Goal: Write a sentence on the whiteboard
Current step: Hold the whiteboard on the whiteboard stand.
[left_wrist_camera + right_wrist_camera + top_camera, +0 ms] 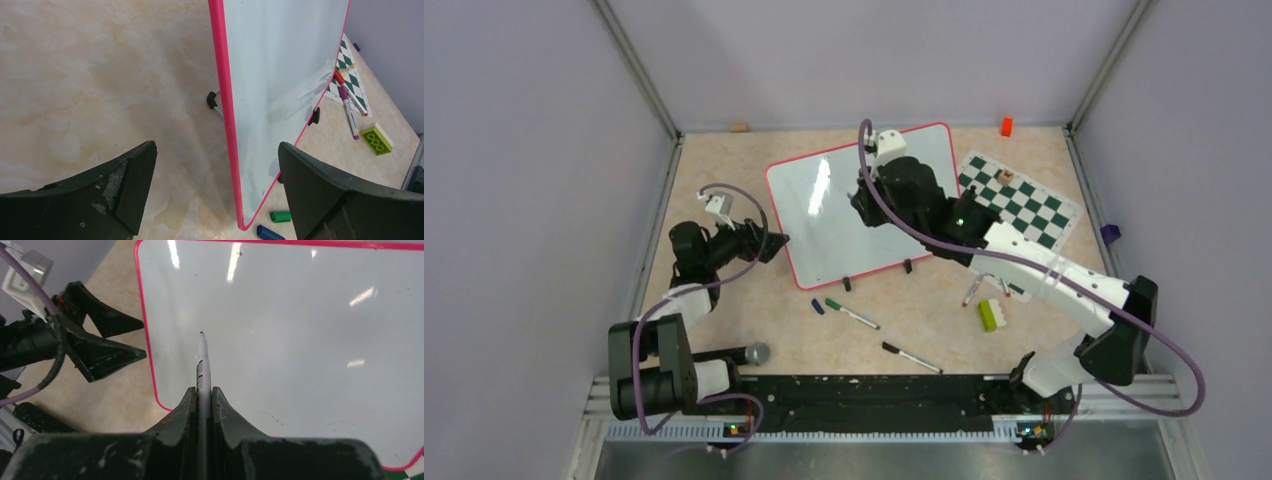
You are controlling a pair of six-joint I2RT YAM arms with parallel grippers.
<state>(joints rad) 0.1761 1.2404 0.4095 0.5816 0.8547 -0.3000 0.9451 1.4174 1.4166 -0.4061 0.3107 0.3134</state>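
The whiteboard [824,215], glossy white with a thin red frame, lies tilted at mid-table. No blue lettering shows on it, so the sentence is not in view. My right gripper [864,195] is over the board's right half. In the right wrist view it [202,390] is shut on a thin grey marker [202,360], whose dark tip points at the blank board [300,340]. My left gripper [776,243] is open at the board's left edge. In the left wrist view it [216,146] stands with its jaws wide apart on either side of the red frame [227,125], not touching it.
A green-and-white chess mat [1019,200] lies right of the board. A green marker [852,313], a black marker [911,357], a blue cap [817,307] and a green brick [989,315] lie in front. An orange block [1006,126] sits at the back.
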